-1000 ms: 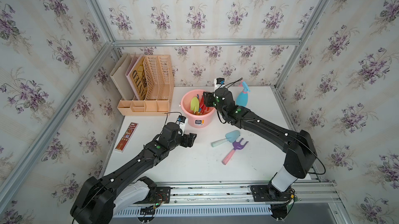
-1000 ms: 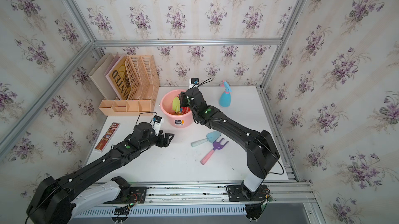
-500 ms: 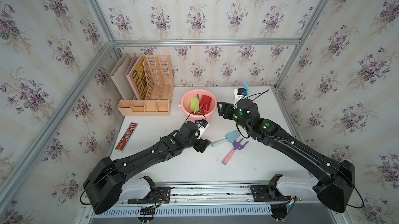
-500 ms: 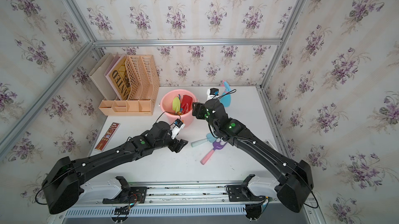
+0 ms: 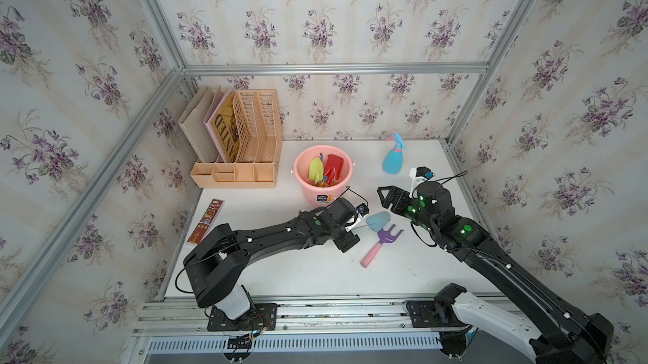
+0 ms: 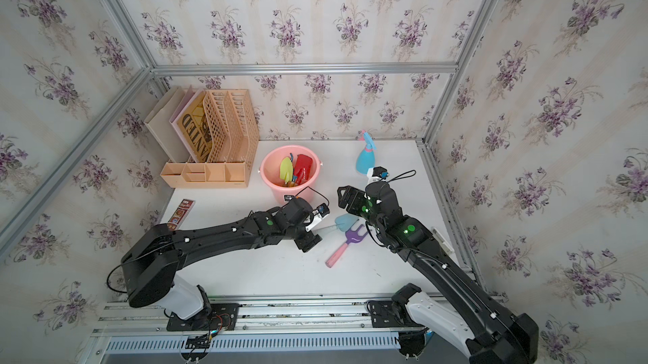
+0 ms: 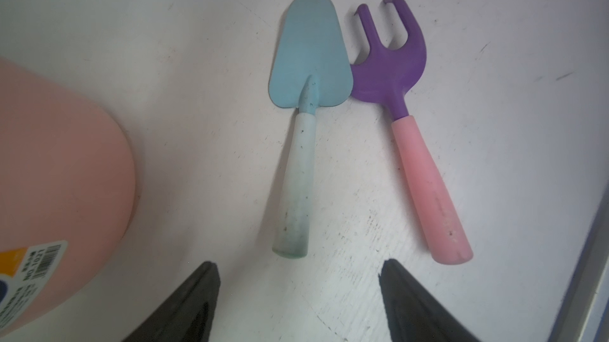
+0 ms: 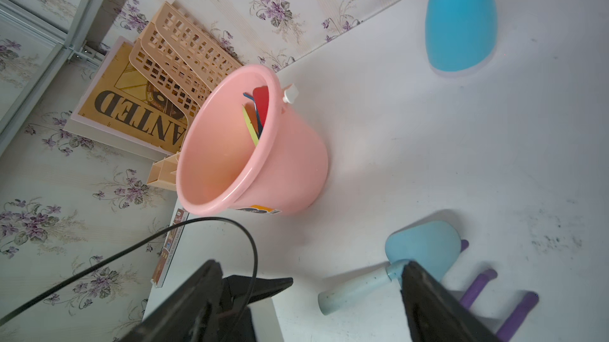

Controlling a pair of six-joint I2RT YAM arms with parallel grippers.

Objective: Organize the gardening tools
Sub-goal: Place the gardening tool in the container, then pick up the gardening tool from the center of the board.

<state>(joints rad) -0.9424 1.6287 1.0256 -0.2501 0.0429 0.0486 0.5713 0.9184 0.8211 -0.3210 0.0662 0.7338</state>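
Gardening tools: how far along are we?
Done: green trowel and red trowel stand in the pink bucket. In hand: nothing; left gripper is open just short of the handle of the light-blue trowel, right gripper open and empty. To do: light-blue trowel, purple fork and upright spray bottle, all on the table.

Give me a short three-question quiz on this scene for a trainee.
1. True or false: the spray bottle stands upright on the table.
2. Which tool lies beside the purple fork? A red trowel; B light-blue trowel; C green trowel.
3. Fill in: the left gripper has its fingers ___.
Key: 1 true; 2 B; 3 open.
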